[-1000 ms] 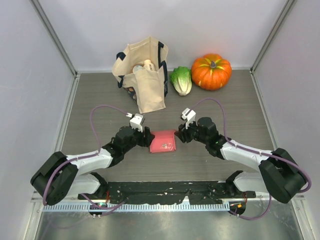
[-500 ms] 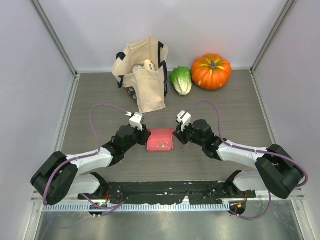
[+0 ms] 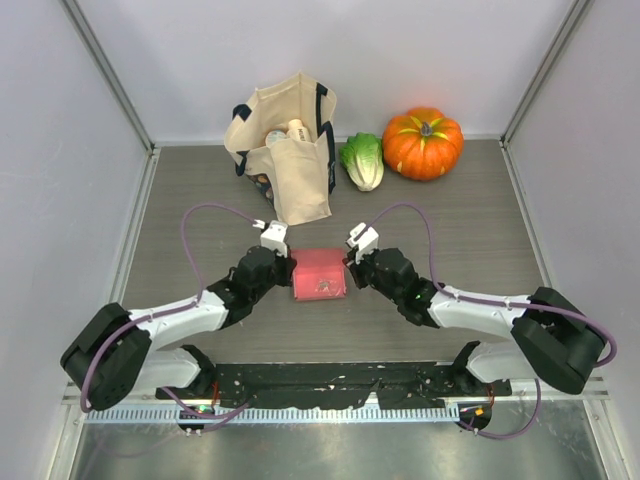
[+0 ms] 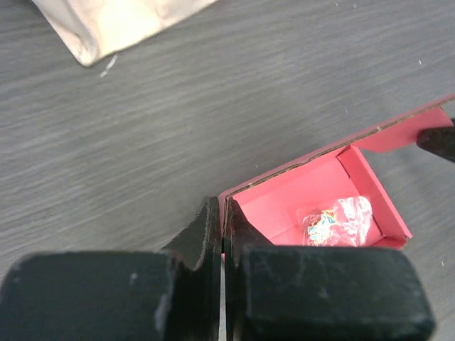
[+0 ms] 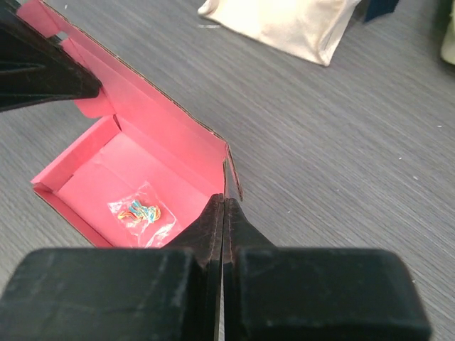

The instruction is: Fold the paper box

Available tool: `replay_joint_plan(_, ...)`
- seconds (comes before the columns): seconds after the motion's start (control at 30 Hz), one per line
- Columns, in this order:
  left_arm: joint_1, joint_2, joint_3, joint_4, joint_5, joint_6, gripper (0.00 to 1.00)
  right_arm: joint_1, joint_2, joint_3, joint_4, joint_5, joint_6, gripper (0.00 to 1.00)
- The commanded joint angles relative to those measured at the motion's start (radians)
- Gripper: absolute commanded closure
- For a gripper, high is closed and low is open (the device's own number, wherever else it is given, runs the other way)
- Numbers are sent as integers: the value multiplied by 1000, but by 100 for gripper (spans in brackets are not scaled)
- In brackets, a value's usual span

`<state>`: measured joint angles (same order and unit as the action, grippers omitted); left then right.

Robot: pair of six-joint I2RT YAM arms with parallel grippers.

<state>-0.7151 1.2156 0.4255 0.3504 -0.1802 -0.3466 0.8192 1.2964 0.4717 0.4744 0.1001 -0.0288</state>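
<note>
The paper box is an open pink tray of thin card in the middle of the table, between the two arms. A small clear packet with coloured bits lies on its floor. My left gripper is shut on the left end of the box's raised lid, and in the left wrist view the card edge runs in between its closed jaws. My right gripper is shut on the right end of the box's raised lid, its jaws pinched on the upright card corner. The packet shows there too.
A cream tote bag with dark handles stands behind the box, and its corner shows close by in the wrist views. A green cabbage and an orange pumpkin sit at the back right. Grey walls enclose the table.
Both grippers have moved in toward the box and shut on the two ends of its raised lid. The box has shifted slightly left and away from the arms.
</note>
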Motion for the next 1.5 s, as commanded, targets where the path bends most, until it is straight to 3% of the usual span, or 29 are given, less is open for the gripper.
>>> replay_joint_plan(0.0,-15,53,104,13,-206,-95,100,32,10,45,105,242,85,99)
replay_joint_plan(0.07,-20,117,159,7,-258,-130,100,43,56,80,125,355,111,99)
replay_joint_plan(0.23,-33,255,314,-45,-459,-219,100,57,171,151,168,446,144,99)
replay_joint_plan(0.4,-69,384,338,68,-573,-217,100,78,290,159,308,539,133,99)
replay_joint_plan(0.53,-72,413,297,128,-584,-206,100,113,339,157,363,641,106,99)
replay_joint_plan(0.8,-76,383,193,228,-542,-216,100,139,376,134,360,656,179,99)
replay_joint_plan(1.2,-89,311,111,280,-487,-190,100,169,345,289,-5,736,389,99)
replay_joint_plan(1.47,-101,321,101,300,-487,-174,100,175,380,251,13,777,450,99)
